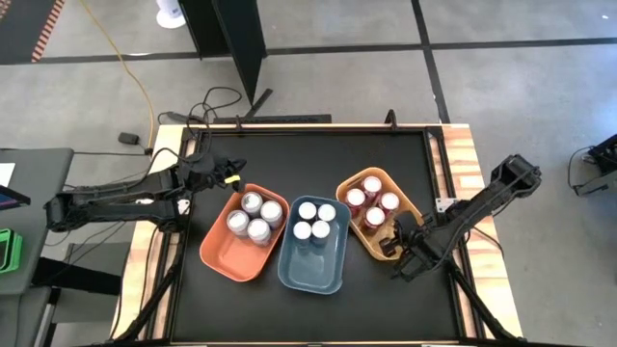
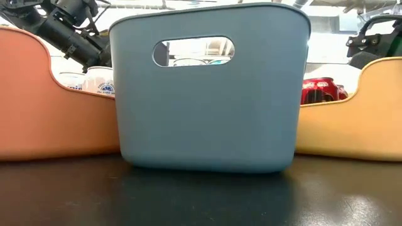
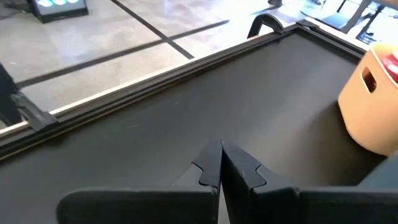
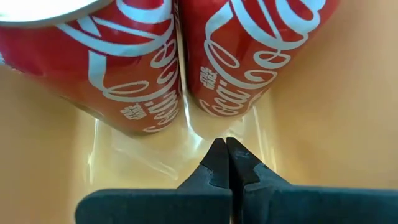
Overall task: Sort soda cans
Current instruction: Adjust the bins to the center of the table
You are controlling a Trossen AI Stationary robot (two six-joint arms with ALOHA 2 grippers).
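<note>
Three bins [image 1: 310, 253] sit side by side mid-table [image 1: 318, 159], soda cans [image 1: 315, 219] inside each.

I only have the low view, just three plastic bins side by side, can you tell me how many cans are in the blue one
Observer: The blue rectangular plastic bin holds four silver-topped soda cans, seen from above.
Operator: And the orange bin?
Observer: The orange plastic bin holds four silver-topped cans, grouped at its far end.
Operator: Where is the right gripper?
Observer: The right gripper is shut, inside the yellow plastic bin, pointing at two red soda cans.
Operator: The left one?
Observer: The left gripper is shut, above bare black table, holding nothing.
</note>
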